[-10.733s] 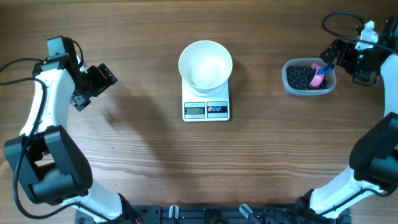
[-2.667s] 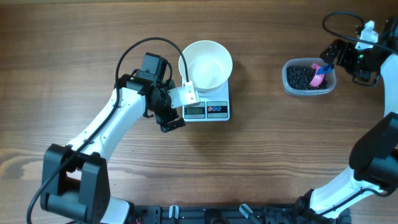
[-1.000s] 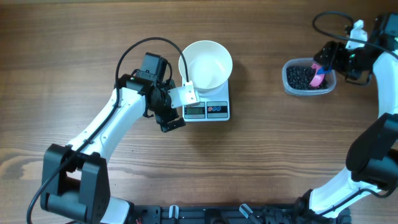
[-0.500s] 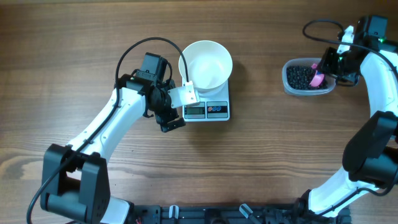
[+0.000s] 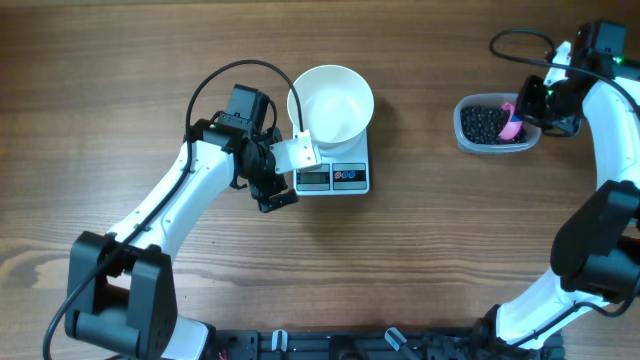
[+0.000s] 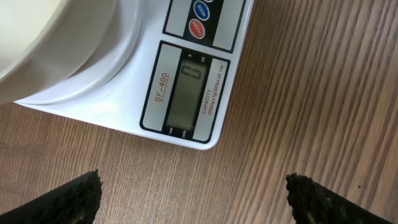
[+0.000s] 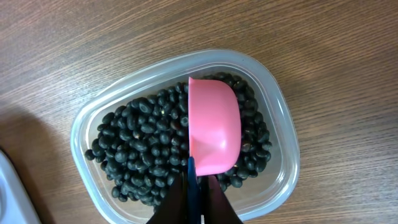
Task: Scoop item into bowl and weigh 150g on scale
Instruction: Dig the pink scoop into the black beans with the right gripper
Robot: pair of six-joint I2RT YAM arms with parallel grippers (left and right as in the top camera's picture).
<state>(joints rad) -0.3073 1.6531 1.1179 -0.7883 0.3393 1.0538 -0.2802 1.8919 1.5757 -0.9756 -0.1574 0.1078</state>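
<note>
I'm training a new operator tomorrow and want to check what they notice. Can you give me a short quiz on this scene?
1. True or false: the white bowl stands directly on the table.
2. What is the right gripper shut on? A the pink scoop; B the bowl's rim; C nothing.
3. Fill in: the black beans all lie in the clear ___.
Key: 1 false, it stands on the scale. 2 A, held by its handle. 3 tub.
</note>
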